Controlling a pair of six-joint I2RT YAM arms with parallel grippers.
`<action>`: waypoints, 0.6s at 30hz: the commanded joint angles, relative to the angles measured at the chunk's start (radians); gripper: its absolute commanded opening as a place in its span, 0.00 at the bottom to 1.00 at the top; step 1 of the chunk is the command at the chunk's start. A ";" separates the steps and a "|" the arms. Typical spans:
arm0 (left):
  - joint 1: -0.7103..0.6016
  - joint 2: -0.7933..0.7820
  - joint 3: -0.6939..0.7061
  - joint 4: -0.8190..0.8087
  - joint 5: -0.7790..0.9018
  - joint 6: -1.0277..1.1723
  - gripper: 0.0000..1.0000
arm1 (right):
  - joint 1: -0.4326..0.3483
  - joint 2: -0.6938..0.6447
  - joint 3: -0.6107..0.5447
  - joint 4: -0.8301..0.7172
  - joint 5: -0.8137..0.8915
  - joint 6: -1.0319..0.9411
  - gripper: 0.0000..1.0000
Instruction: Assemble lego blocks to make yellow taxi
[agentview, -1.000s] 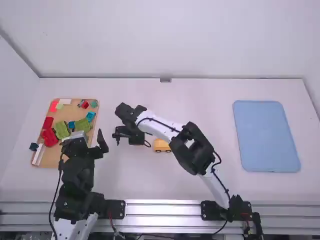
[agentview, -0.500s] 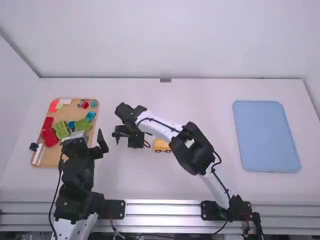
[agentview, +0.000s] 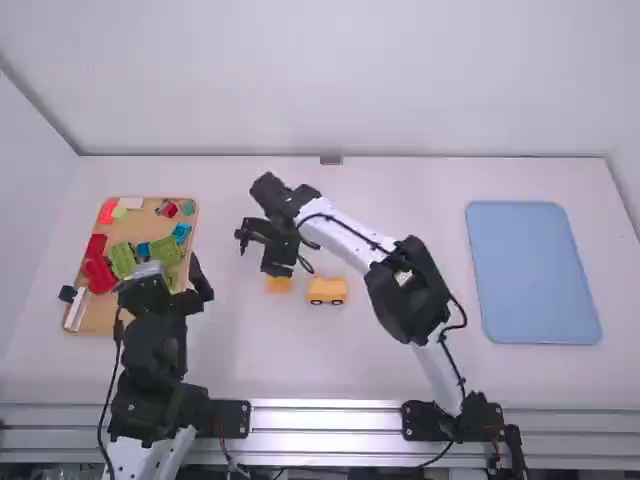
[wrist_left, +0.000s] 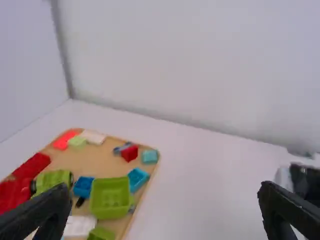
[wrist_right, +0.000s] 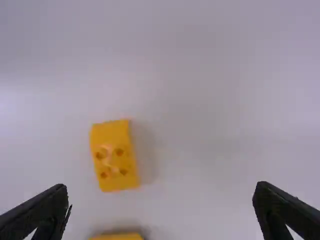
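The right tool, like the left tool, is hanging open, having just let go of the yellow block left of mid-frame and lifted away.

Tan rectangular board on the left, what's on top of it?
Red, green, blue and white plastic blocks lie on the board. The left arm covers its near right corner, so anything there is hidden.
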 joint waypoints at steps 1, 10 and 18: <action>0.006 0.040 -0.003 0.034 0.130 0.090 0.99 | -0.030 -0.132 -0.025 0.016 -0.025 0.008 0.98; -0.001 0.450 0.157 0.117 0.407 0.287 0.99 | -0.119 -0.470 -0.488 0.384 0.006 0.132 0.98; 0.013 0.883 0.398 0.072 0.726 0.594 0.99 | -0.233 -0.711 -0.834 0.590 -0.100 0.161 0.98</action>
